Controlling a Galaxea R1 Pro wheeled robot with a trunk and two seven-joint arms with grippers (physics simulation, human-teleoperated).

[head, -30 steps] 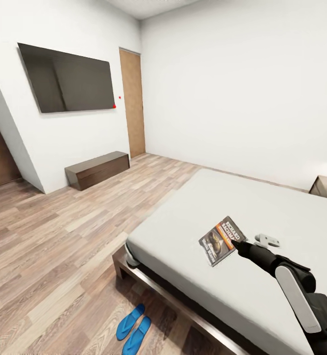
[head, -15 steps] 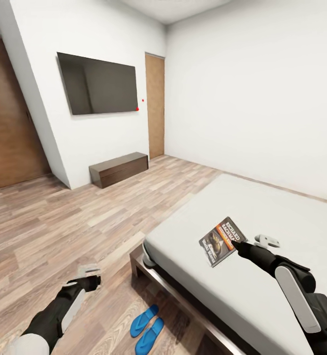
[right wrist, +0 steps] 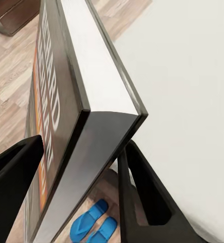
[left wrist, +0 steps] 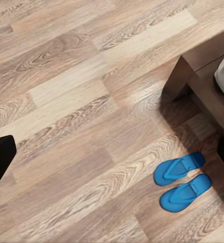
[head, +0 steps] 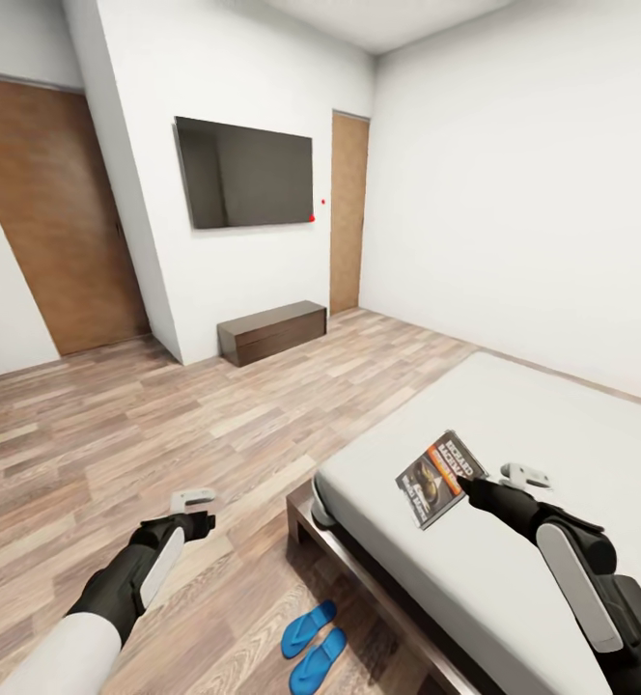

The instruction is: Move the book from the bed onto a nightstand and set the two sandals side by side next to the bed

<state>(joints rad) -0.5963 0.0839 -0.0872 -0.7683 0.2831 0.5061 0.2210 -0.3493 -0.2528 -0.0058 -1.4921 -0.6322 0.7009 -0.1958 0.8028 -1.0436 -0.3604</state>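
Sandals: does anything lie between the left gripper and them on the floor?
Nothing visible does. The left gripper hangs over bare wood floor, and the two sandals lie side by side beside the bed frame's corner, with open planks between. The right gripper has its jaws shut on the book.

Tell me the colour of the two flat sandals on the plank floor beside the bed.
Bright blue; the pair of flat thin-soled sandals shows best in the left wrist view.

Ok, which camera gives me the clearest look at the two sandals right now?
The left wrist view: the two sandals lie unobstructed, side by side on the wood floor near the bed frame corner. The head view shows them small at the lower edge; the right wrist view shows them partly hidden below the held book.
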